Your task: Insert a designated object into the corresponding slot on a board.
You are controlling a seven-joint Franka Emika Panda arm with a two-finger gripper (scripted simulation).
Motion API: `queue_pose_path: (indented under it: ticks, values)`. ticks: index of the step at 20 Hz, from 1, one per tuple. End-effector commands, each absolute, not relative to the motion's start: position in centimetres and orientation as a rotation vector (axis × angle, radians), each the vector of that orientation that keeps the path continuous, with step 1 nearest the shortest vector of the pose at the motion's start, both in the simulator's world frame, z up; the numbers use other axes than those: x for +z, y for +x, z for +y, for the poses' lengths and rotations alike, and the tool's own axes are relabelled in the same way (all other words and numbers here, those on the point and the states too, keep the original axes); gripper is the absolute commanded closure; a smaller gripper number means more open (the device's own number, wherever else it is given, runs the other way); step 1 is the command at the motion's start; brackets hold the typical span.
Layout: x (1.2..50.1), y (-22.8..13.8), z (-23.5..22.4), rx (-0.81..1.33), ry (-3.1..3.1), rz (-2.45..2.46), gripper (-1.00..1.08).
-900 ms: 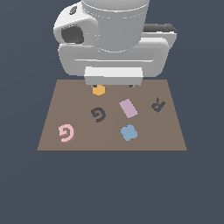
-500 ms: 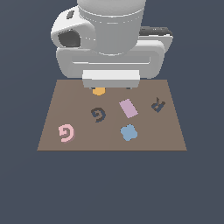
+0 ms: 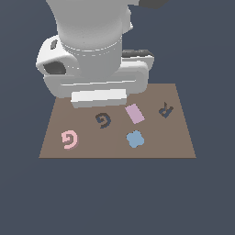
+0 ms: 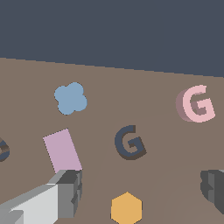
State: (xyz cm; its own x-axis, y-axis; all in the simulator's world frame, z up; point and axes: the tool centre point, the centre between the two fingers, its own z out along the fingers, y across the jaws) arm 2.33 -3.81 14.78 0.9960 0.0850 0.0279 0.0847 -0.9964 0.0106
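Over the far half of the board (image 3: 179, 137), the big white arm (image 3: 92, 50) fills the exterior view, its bulk hiding the board's back edge. The brown board itself lies flat on the dark bench (image 3: 117, 197), square and far bigger than anything resting on it.

Down at the wrist, the gripper (image 4: 142, 188) is spread wide: one grey finger (image 4: 70, 192) sits just past the corner of the lilac rectangle, the other (image 4: 214, 190) well apart from it, nothing between them, and an orange hexagon (image 4: 126, 208) lies on the board beneath the gap. In the exterior view the arm hides the fingers, and the hexagon too.

Now the pieces. The pink-lilac rectangle (image 3: 134, 114) lies flat near the middle of the board, tilted a little. Just in front of it, the blue clover piece (image 3: 135, 139). Toward the exterior view's right, the dark R-shaped recess (image 3: 165, 110).

And here is the one that matters: the pink G block (image 3: 69, 139) sits alone near the board's front corner on the exterior view's left, free of the gripper. The dark G slot (image 3: 103, 120) lies empty between that block and the rectangle, clearly apart from both.
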Motion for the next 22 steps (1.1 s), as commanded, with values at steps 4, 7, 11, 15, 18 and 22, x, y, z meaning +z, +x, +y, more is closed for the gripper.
queue_pose_path:
  ticks: [4, 7, 11, 15, 18, 22]
  values:
    - [12.2, 3.7, -7.0, 0.033, 3.125, 0.244, -0.92]
    - [10.7, 4.7, -8.8, 0.026, 3.121, 0.312, -0.92]
    - [8.7, 6.2, -11.1, 0.017, 3.113, 0.399, -0.92]
    - [7.1, 7.4, -12.8, 0.01, 3.105, 0.468, -0.92]
    - [6.2, 8.1, -13.7, 0.006, 3.1, 0.506, -0.92]
    - [5.5, 8.9, -14.4, 0.003, 3.095, 0.54, -0.92]
